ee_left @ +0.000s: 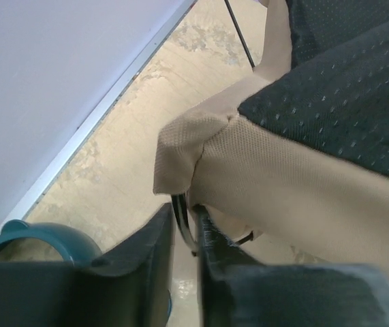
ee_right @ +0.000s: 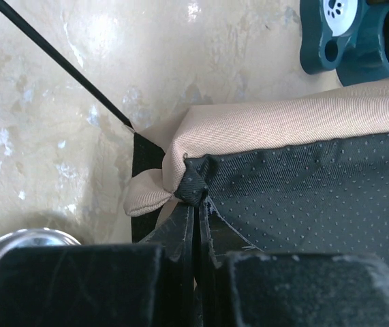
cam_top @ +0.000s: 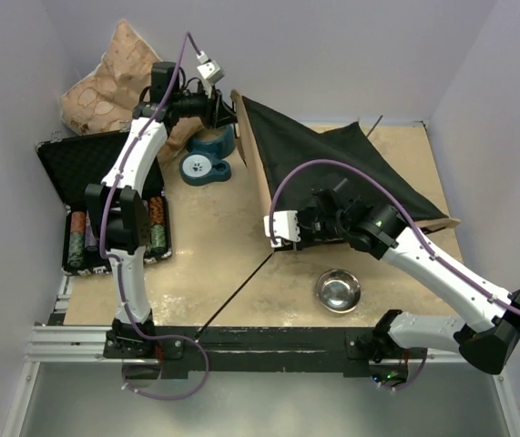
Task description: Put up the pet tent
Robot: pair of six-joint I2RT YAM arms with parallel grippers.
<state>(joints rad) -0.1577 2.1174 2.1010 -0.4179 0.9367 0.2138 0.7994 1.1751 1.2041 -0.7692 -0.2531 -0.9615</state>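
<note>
pet tent [cam_top: 332,173] held up off the table, right gripper [ee_right: 195,204] pinched shut on its corner, left gripper [ee_left: 186,228] nearly closed, hold unclear

Lab test cell: white partition walls [cam_top: 9,82], aluminium mounting rail [cam_top: 64,343]

My left arm [cam_top: 137,155] rises from its base at lower left and reaches to the upper left of the overhead frame, wrist turned rightward. Its claw [ee_left: 186,225] shows a narrow slit between the fingers; I can't tell whether it pinches anything. My right arm [cam_top: 433,264] bends in from lower right toward centre, its claw [ee_right: 195,208] clamped tight on a corner of the tent [ee_right: 296,126].
</note>
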